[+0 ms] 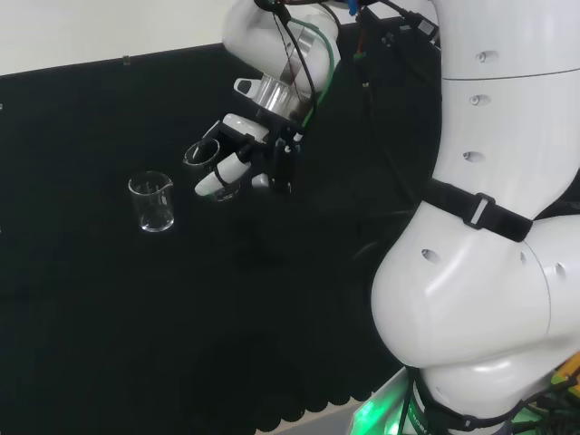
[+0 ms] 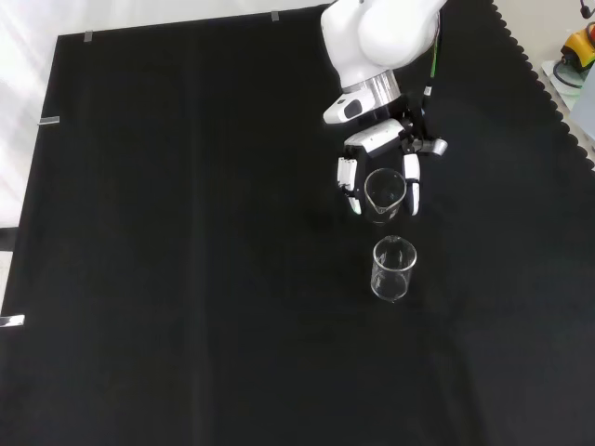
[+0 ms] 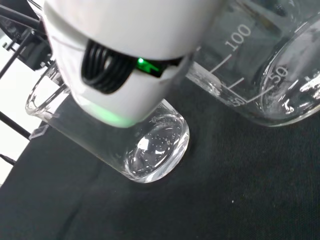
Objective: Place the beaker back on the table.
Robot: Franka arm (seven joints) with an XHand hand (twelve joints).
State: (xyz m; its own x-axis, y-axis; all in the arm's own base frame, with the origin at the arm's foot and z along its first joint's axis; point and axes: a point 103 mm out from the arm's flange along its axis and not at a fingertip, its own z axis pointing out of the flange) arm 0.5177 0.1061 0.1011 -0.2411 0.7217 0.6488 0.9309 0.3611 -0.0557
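Nearest in the front view, a second clear beaker (image 2: 393, 268) upright on the black cloth (image 2: 186, 279), free of the hand, just below the held one. Next up in that view, the task's beaker (image 2: 384, 192), clear glass with its open mouth upward, caught between the hand's white fingers (image 2: 347, 184) on one side and another finger on the other, curled round its wall. Hand (image 2: 379, 158) hanging fingers-down from the wrist, clamped on the beaker; whether the base touches the cloth cannot be told. Beyond it, toward the top edge, the silver wrist collar and the white arm link (image 2: 376, 37) reaching in. In the head view, same grip seen from behind: hand (image 1: 245, 149) tilted down and left from the arm, fingertips wrapped about the beaker (image 1: 207, 163), with the free beaker (image 1: 152, 201) standing to its left, near but apart. In the wrist view, glass close and large under a blurred white part of the hand (image 3: 130, 55), printed scale marks on one wall.
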